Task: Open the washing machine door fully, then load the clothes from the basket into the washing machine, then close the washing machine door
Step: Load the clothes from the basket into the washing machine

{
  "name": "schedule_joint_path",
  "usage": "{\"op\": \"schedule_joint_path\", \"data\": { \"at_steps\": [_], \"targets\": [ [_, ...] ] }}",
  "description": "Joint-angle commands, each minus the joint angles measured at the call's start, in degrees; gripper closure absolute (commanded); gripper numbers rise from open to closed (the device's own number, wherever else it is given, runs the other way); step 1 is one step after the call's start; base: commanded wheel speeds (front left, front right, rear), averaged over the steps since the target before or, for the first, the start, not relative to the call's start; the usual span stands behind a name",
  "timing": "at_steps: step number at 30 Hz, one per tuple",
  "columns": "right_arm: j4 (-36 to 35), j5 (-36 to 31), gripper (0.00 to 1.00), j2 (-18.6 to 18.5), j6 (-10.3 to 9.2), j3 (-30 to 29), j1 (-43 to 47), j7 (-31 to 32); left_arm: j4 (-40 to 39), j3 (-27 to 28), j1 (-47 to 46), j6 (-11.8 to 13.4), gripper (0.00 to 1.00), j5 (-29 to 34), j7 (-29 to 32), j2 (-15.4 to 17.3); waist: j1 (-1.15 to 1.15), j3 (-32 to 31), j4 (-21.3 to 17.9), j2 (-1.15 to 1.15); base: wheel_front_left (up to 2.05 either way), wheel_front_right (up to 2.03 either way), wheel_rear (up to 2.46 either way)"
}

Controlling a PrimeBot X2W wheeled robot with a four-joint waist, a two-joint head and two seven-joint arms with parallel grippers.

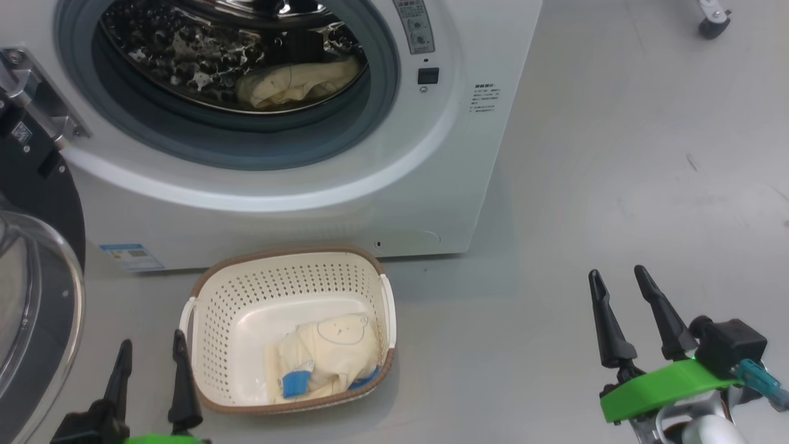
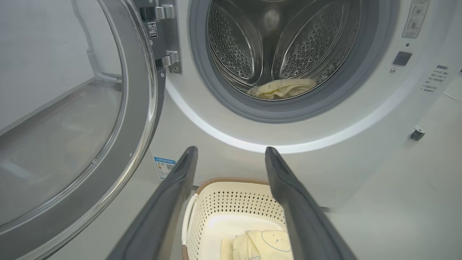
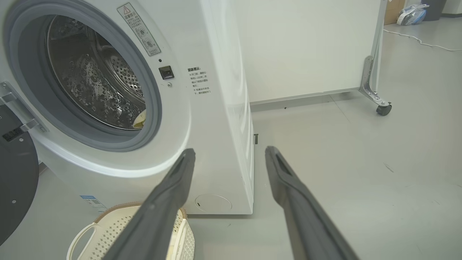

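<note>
Clothes [image 1: 327, 361]: basket [image 1: 290, 254] near-right corner, just right of left gripper [image 1: 152, 338] (spread, empty). Right gripper [image 1: 616, 271] spread, empty, well apart. Left arm nearer.

Ahead of the left end effector [image 1: 153, 338], which has black fingers, the washing machine [image 1: 320, 203] is white with a grey gasket [image 1: 203, 148], a shiny steel drum [image 2: 234, 47] dotted with holes, and a blue sticker [image 1: 132, 256]. Its door [image 1: 37, 191] is glossy black around clear glass. Just right of that end effector, the basket [image 1: 246, 296] is cream-white, perforated in rows and brown-rimmed. The clothes [image 1: 333, 351] in it are pale cream-yellow with thin line drawings and bright blue trims. The floor [image 1: 616, 154] is pale grey.
</note>
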Motion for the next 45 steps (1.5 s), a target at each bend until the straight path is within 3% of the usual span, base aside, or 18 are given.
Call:
{"op": "schedule_joint_path", "data": {
  "at_steps": [1,21,31,45],
  "targets": [
    [-2.0,-0.6,0.00,-0.6,0.00,0.8,-1.6,0.2,-1.3,1.8,-3.8,-0.2,0.00,0.2,-0.1,0.7,0.00,1.4,-0.1,0.00,0.00,0.00,0.00],
    [-0.9,-0.5,0.00,0.0,0.00,1.1,-10.3,-0.7,7.4,-1.3,-21.9,-5.0,0.00,0.0,-0.4,0.1,0.00,26.6,-2.0,0.00,0.00,0.00,0.00],
    [-0.9,0.2,0.00,0.5,0.00,2.2,-14.2,-1.2,21.8,-4.5,-35.6,-10.3,0.00,0.2,1.2,0.4,0.00,34.8,-5.4,0.00,0.00,0.00,0.00],
    [-2.6,1.2,0.00,1.1,0.00,2.8,-16.0,-1.2,42.3,-7.7,-48.1,-14.8,0.00,0.7,3.7,0.3,0.00,41.4,-9.1,0.00,0.00,0.00,0.00]
  ]
}}
